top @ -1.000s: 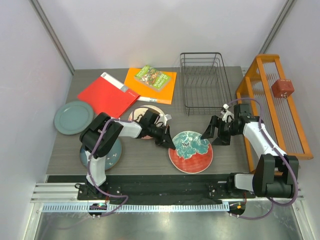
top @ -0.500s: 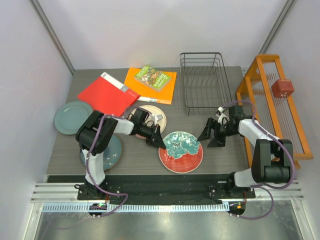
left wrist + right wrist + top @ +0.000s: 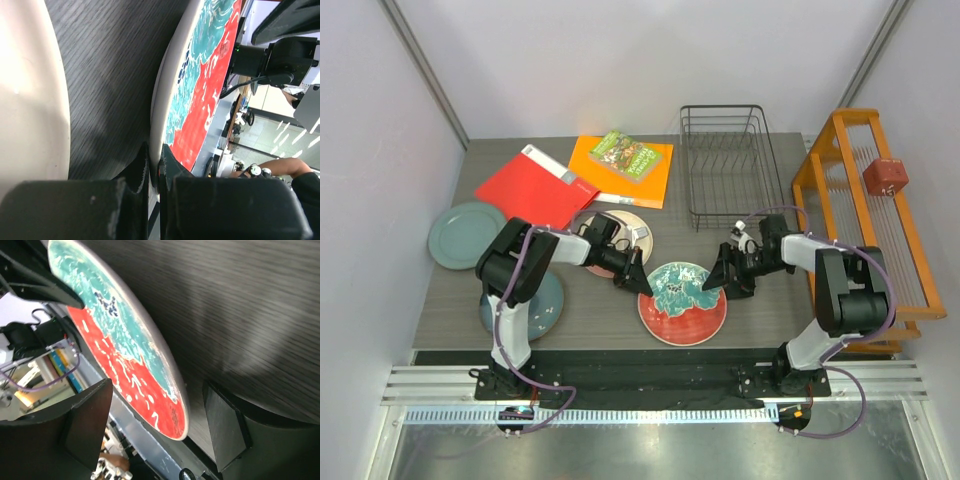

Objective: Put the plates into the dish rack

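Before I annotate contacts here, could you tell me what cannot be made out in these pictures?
1. Top view: the left arm covers much of the dark teal plate.
2. Left wrist view: the frame edge cuts off the cream plate, pattern unseen.
3. Right wrist view: the red plate has its rim between the fingers of the right gripper; contact is unclear.
4. Any view: whether that plate rests on the table.

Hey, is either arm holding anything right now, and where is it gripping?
The left gripper pinches the red-and-teal plate by its left rim. The right gripper is open around the opposite rim, not clamped.
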